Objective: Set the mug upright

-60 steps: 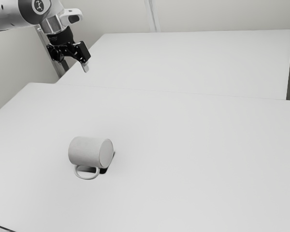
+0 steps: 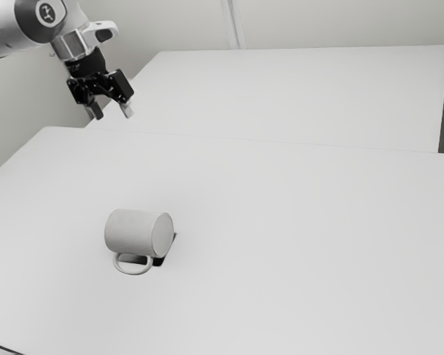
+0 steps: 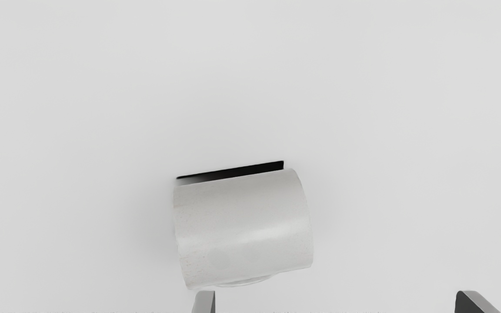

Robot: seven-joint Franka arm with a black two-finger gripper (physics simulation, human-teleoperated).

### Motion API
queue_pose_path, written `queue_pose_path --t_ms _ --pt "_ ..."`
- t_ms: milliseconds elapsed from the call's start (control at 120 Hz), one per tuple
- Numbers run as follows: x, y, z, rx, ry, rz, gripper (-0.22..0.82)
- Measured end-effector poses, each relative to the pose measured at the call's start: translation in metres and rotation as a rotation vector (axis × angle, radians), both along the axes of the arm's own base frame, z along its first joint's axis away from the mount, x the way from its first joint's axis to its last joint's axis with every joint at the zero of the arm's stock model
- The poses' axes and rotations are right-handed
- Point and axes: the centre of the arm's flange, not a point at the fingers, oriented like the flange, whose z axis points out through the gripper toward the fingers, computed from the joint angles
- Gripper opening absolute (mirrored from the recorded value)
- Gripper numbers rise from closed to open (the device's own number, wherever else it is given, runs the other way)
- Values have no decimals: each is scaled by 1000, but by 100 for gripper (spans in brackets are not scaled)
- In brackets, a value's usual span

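"Lower now, and slightly toward the exterior view's left: that's where the black two-finger end effector (image 2: 112,114) has moved. What about the mug?"

"Same spot. It's a pale grey, cylindrical ceramic-looking mug (image 2: 129,233), lying on its side on the smooth white bench (image 2: 296,251). One round end faces the exterior view's right."

"And its handle?"

"A pale loop (image 2: 133,273), on the side nearer the exterior camera. There's a black patch (image 2: 158,261) close by it; I can't tell if that's shadow. From the wrist, a black strip runs right along the mug's side."

"Is anything gripped?"

"No. The end effector's (image 3: 336,301) fingers stand wide apart, holding nothing, and in the exterior view it's up above, well apart from the mug."

"Farther out?"

"The white-and-grey arm (image 2: 6,29) comes in from the exterior view's upper left, and behind the bench lies another flat white surface (image 2: 303,96)."
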Motion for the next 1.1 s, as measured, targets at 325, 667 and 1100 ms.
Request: queue_pose_path --t_ms 325,667,1100 --pt "-45 142 -88 -463 70 191 60" --pt "-62 161 -240 -776 123 190 60" --pt "-90 167 -298 -894 -11 177 60"
